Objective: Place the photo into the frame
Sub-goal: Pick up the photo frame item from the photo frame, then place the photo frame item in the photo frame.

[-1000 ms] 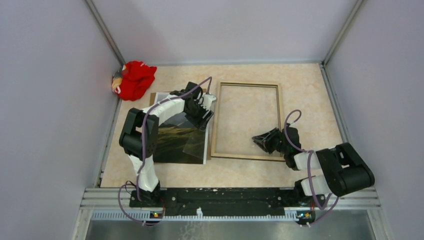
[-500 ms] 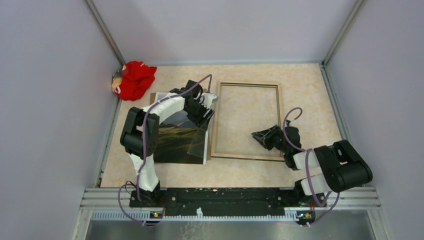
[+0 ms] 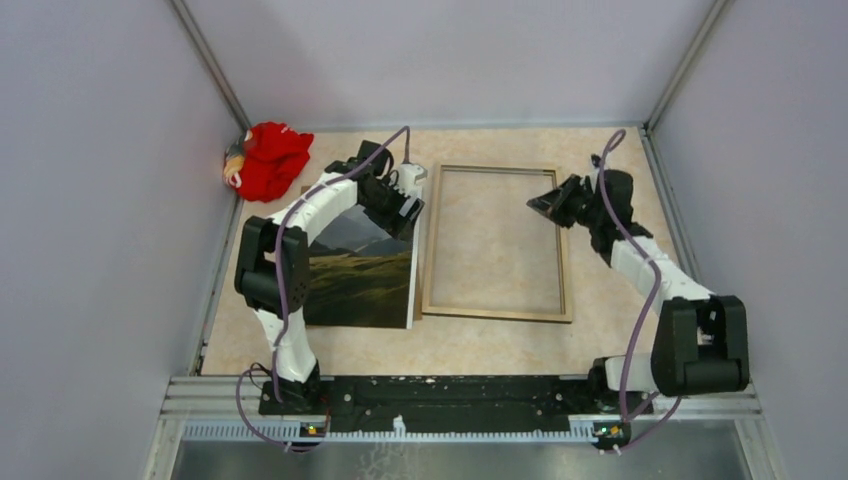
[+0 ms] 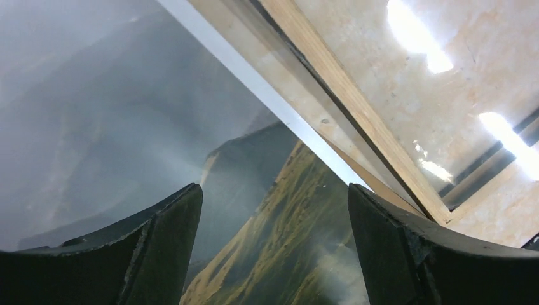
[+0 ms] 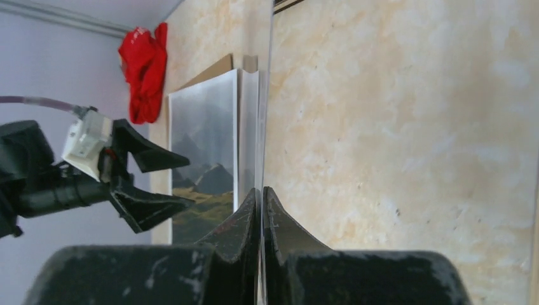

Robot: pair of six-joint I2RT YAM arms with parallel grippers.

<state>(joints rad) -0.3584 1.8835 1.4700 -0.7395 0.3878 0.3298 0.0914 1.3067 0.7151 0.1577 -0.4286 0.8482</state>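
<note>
Photo (image 3: pixel 360 280): it is lying picture-side up on the table (image 3: pixel 620 200), left of the frame and outside it, with its right edge just beside the frame's left rail.
Frame (image 3: pixel 495 314): it is lying flat with its tan wooden back facing up and the table surface showing through its opening.
Left gripper (image 3: pixel 408 208): it is hovering over the photo's far right corner with its jaws spread wide and nothing between them.
Right gripper (image 3: pixel 532 206): it is reaching over the frame's far right corner, its fingers pressed together and pinching the edge of a thin clear pane (image 5: pixel 267 101).
Backing board (image 3: pixel 305 190): a brown corner is sticking out from under the photo's far left edge.
Red cloth (image 3: pixel 268 160): it is sitting bunched in the far left corner.
Left wrist view: it is showing the misty mountains between the spread fingers (image 4: pixel 159 241), plus the photo's white border against the wooden rail (image 4: pixel 356 121).
Right wrist view: only this view is showing the pane, seen edge-on. The top view is not making it out. The left gripper (image 5: pixel 181 181) is also showing here, open.
</note>
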